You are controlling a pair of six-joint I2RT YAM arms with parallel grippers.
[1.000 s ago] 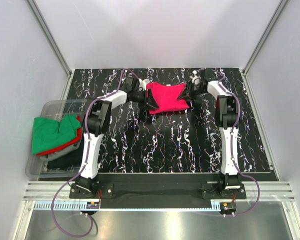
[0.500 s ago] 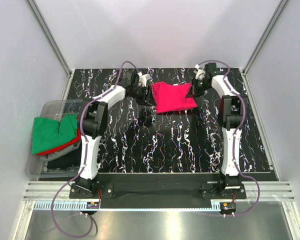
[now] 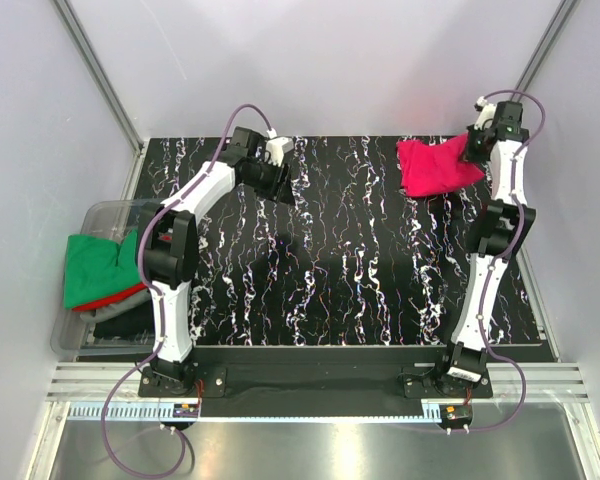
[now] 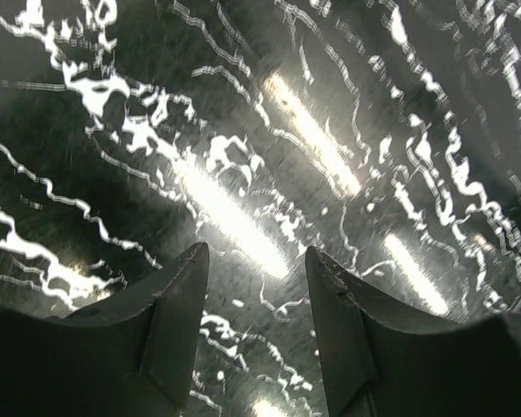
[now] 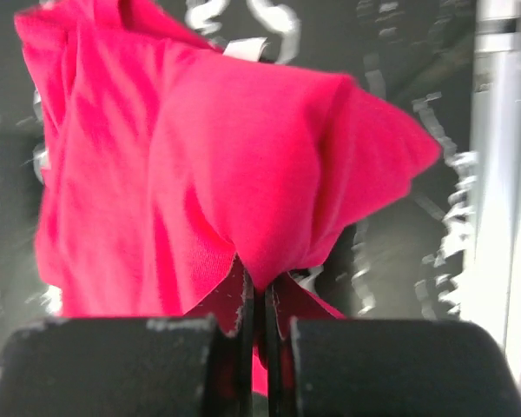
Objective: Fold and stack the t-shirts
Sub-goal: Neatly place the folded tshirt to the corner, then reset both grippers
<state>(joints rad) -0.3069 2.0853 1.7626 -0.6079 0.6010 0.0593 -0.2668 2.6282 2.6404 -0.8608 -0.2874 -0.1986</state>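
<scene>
The folded crimson t-shirt [image 3: 432,167] lies at the table's far right corner, and it fills the right wrist view [image 5: 200,165]. My right gripper [image 3: 472,150] [image 5: 258,291] is shut on a pinch of its right edge. My left gripper [image 3: 285,182] [image 4: 256,278] hovers open over bare table at the far left-centre, with nothing between its fingers. In a clear bin [image 3: 107,212] at the left lie a green t-shirt [image 3: 98,262], a red one [image 3: 128,295] under it and a dark one [image 3: 125,322] at the bottom.
The black marbled tabletop [image 3: 340,270] runs between both arms. A metal frame rail [image 5: 495,165] stands close to the right of the crimson shirt. White walls close in the far and side edges.
My right gripper has shut on the crimson shirt and dragged it from the far centre to the far right corner. My left gripper let go and drew back leftward.
</scene>
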